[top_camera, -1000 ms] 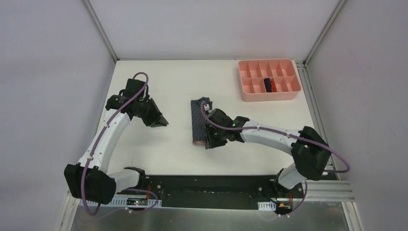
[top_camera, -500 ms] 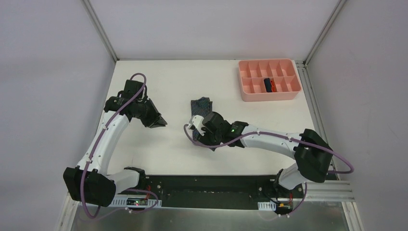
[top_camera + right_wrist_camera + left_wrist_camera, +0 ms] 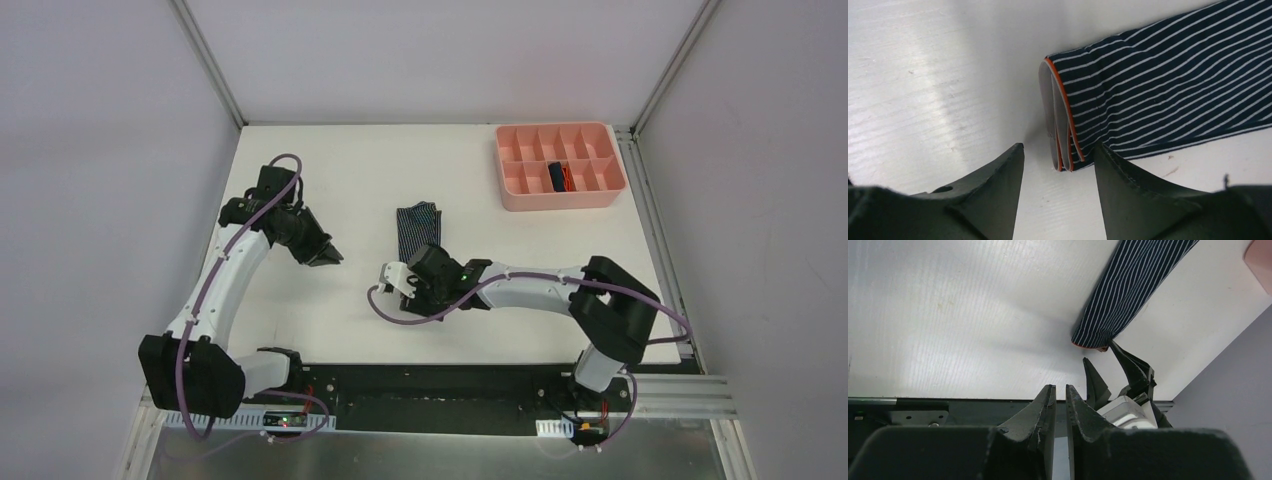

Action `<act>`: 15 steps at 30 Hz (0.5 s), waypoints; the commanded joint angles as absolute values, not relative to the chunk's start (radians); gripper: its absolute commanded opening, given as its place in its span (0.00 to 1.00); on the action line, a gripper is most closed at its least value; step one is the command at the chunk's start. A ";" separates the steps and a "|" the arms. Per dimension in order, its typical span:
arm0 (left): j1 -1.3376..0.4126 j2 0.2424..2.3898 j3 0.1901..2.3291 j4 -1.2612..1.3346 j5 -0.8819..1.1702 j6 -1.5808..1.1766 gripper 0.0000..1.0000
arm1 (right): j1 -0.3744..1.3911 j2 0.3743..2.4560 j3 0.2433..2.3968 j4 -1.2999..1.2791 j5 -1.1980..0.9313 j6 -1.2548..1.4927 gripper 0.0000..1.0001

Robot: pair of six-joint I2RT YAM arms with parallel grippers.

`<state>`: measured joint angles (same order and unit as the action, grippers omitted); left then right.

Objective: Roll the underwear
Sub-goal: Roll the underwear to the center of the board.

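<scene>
The striped dark blue underwear (image 3: 418, 222) (image 3: 1168, 75) (image 3: 1133, 290) lies on the table folded into a long narrow strip. Its near end shows a folded grey waistband with orange trim (image 3: 1058, 120). My right gripper (image 3: 418, 270) (image 3: 1058, 146) is open at that end, one finger on each side and nothing gripped. Its fingers (image 3: 1095, 385) also show in the left wrist view, just short of the strip. My left gripper (image 3: 328, 255) (image 3: 1059, 387) hangs left of the strip, jaws nearly together and empty. A navy and orange underwear (image 3: 558, 176) sits rolled in the pink tray.
The pink compartment tray (image 3: 520, 197) stands at the far right corner of the white table. Grey walls enclose the table on three sides. A dark rail (image 3: 430, 385) with both arm bases runs along the near edge.
My right gripper has opened and come down a little at the strip's near end, with its wrist turned. The left arm has hardly moved.
</scene>
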<state>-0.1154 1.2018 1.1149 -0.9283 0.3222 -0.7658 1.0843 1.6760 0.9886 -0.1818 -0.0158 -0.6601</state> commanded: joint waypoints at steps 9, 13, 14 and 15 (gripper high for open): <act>-0.082 1.238 1.054 -0.896 0.349 -0.756 0.14 | 1.075 1.789 0.993 -0.069 -0.022 -0.624 0.37; -0.076 1.243 1.042 -0.891 0.355 -0.755 0.14 | 1.051 1.777 0.984 -0.075 -0.057 -0.594 0.14; -0.075 1.244 1.039 -0.889 0.356 -0.754 0.14 | 1.046 1.772 0.982 -0.079 -0.067 -0.583 0.11; -0.073 1.244 1.034 -0.887 0.358 -0.754 0.14 | 1.042 1.766 0.982 -0.080 -0.081 -0.575 0.06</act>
<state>-0.0864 1.2419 1.0569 -0.8921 0.3374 -0.7654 1.0588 1.7573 0.9993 -0.0322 -0.0166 -0.6270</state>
